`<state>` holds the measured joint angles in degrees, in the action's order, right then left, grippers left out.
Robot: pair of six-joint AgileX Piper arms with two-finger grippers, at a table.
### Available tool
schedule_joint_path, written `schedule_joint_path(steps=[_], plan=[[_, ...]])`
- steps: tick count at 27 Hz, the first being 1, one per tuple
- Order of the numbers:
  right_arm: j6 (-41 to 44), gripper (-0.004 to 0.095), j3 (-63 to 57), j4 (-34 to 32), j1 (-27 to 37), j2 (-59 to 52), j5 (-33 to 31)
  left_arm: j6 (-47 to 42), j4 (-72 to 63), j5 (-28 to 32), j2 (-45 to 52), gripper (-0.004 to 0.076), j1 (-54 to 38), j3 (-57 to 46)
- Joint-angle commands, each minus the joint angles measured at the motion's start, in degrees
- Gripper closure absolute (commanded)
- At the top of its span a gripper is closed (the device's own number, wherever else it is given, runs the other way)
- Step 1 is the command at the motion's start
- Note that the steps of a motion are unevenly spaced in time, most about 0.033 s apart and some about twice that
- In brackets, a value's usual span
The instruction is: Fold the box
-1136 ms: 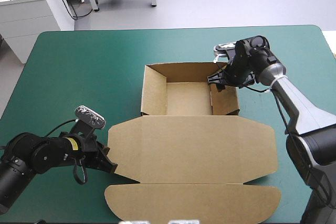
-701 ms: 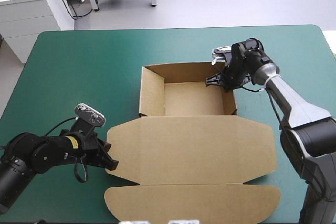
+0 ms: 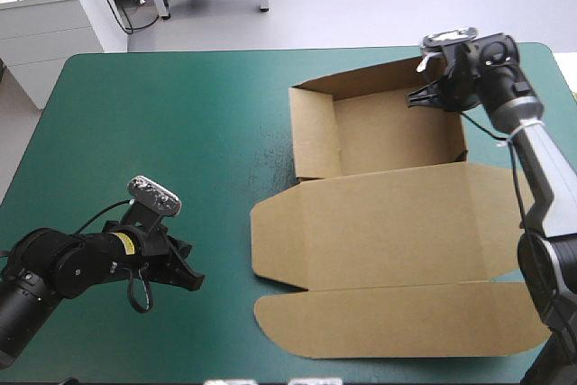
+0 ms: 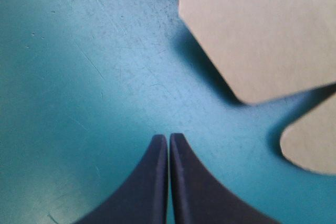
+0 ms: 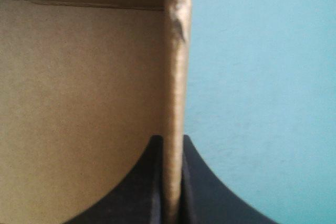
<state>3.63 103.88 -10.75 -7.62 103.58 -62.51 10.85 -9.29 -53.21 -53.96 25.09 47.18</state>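
Observation:
The brown box [image 3: 388, 137] is an open tray with raised walls at the table's far right. Its lid [image 3: 388, 232] and front flap [image 3: 406, 326] lie flat toward the near edge. My right gripper [image 3: 425, 96] is at the tray's far right corner, shut on the box's right wall [image 5: 176, 77], which stands between the black fingers [image 5: 172, 148]. My left gripper [image 3: 185, 275] rests low over the teal-green cover [image 3: 162, 132] at the near left, shut on nothing [image 4: 168, 139]. The lid's rounded corners [image 4: 262, 30] lie ahead of it, apart from the tips.
The flat lid's right corner [image 3: 527, 223] reaches close to the table's right edge. A strip of scuffed cover [image 4: 105, 66] lies between my left gripper and the box. A white cabinet [image 3: 54, 24] stands beyond the far left corner.
My right gripper shut on the tray's right wall and dragged the whole box to the right, turning it slightly. The lid slid away from my left gripper, which stayed put.

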Motion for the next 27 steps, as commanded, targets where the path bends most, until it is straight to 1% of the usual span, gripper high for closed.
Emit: schedule_joint_path(steps=[1,2,3,5,9,12,16,21,23,24,26,27], plan=[[-2.02,0.0927,3.58,-2.46,8.04,-4.17,2.44,-0.32,-1.00,2.05,0.75,0.0732,0.02,1.40],[-2.03,0.0927,3.68,-2.46,10.14,-4.17,2.61,-0.32,-1.00,2.05,0.75,0.0732,0.02,1.40],[-2.03,0.0927,3.68,-2.46,13.94,-3.94,3.07,-0.32,-1.00,2.05,0.75,0.0732,0.02,1.40],[-2.03,0.0927,3.68,-2.21,18.03,-3.56,3.90,-0.32,-1.00,2.05,0.75,0.0732,0.02,1.40],[-2.12,0.0927,3.68,0.36,25.00,-2.22,6.68,-0.32,-0.75,2.05,0.75,0.0732,0.02,1.40],[-3.63,0.0927,3.68,2.98,28.92,-0.64,7.57,-0.32,-0.75,2.05,0.75,0.0732,0.02,1.40],[-3.63,0.0927,3.68,4.04,32.61,3.57,8.60,-0.32,-0.64,2.05,0.75,0.0732,0.02,1.40],[-3.63,0.0915,3.68,4.53,33.14,7.72,8.98,-0.32,-0.64,1.96,0.75,0.0732,0.02,1.40],[-3.63,0.0880,3.68,4.63,33.14,8.64,9.95,-0.32,-0.64,1.83,0.75,0.0732,0.02,1.40],[-3.63,0.0839,3.68,4.63,33.14,9.06,10.37,-0.32,-0.64,1.62,0.75,0.0732,0.02,1.40],[-3.63,0.0725,3.68,4.63,33.14,9.07,11.42,-0.32,-0.64,1.48,0.75,0.0732,0.02,1.40],[-4.05,0.0638,3.68,4.63,33.14,9.07,11.69,-0.32,-0.64,1.35,0.75,0.0732,0.02,1.40]])
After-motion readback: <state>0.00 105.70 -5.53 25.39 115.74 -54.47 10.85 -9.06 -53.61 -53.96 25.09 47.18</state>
